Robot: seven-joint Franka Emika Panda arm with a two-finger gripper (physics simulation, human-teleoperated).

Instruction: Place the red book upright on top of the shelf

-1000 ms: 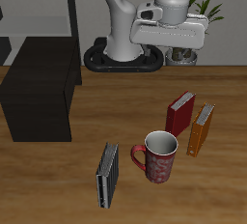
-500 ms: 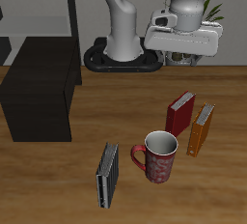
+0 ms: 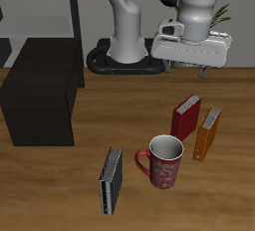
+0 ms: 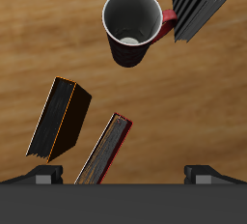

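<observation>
Red book [image 3: 186, 116] upright on table beside orange book [image 3: 207, 133] — gripper [image 3: 194, 68] above, fingers apart, holding nothing — shelf [image 3: 40, 94] well apart

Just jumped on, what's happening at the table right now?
The arm's gripper hangs open and empty above the red book, not yet touching it. The red book stands on the table beside the orange book, with a red mug in front of them and a grey-black book nearer the table's front edge. The shelf it has to go onto is across the table. No grasp has been made yet.
</observation>
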